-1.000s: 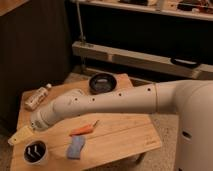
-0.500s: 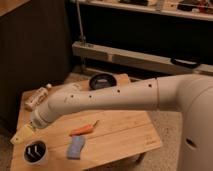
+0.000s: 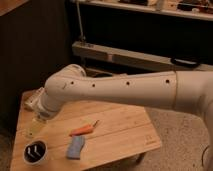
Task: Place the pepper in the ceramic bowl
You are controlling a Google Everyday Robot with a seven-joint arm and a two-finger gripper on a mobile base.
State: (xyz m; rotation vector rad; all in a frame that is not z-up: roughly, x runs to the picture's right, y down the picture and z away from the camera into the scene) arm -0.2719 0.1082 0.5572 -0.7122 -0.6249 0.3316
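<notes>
Cup: front left. Cloth: beside it. Pepper: unmoved on the table, not grasped. Gripper: has shifted inward above the cup, short of the pepper; grip state cannot be told. Bowl: now hidden behind the arm. Pickup pending.

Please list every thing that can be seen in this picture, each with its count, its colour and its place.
table: one, light wood, middle of the view.
pepper: one, orange-red, lying on the table near its middle.
cloth: one, blue, folded, on the table just in front of the pepper.
cup: one, dark with a white rim and white marks, near corner of the table, left in the picture.
white object: one, far left of the table, partly behind the arm; its kind is unclear.
ceramic bowl: none to see; the arm covers the table's far side.
shelf rail: one, grey, behind the table.
arm: one, white, reaching in from the right of the picture.
gripper: one, pale, just above and beyond the cup.
</notes>
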